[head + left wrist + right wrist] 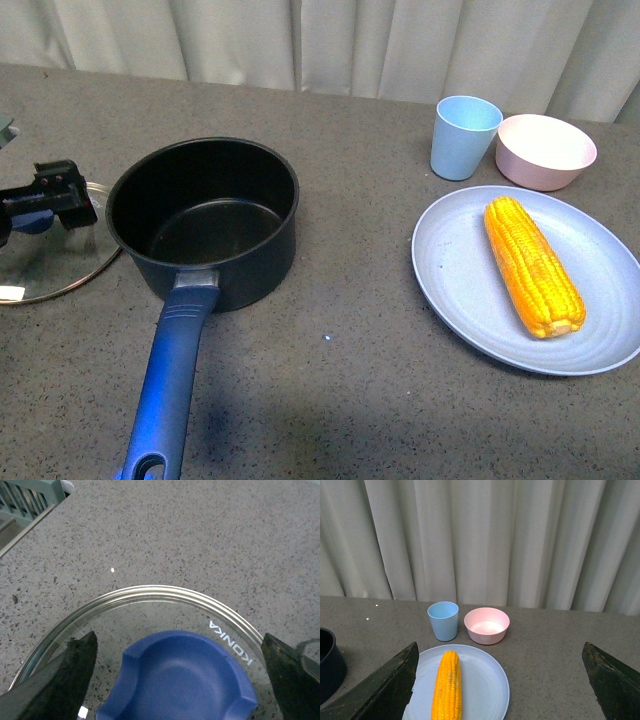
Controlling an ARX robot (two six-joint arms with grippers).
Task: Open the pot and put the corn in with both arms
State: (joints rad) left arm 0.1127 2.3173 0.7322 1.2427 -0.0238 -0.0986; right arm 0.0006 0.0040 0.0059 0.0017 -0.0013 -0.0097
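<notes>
Front view: pot (205,215) sits open, centre-left on table (350,380), handle toward camera. Lid (60,265) lies flat on table just beside pot, on its left. Left gripper (48,195) is over lid's knob (175,680). Left wrist view: fingers (75,672) spread either side of knob, gaps both sides, not pinching it. Corn (533,265) lies on plate (450,270) at right, well apart from pot. Cup (465,135) and bowl (546,150) stand behind plate. Right wrist view: right gripper (499,650) spread wide, empty, corn ahead of it.
</notes>
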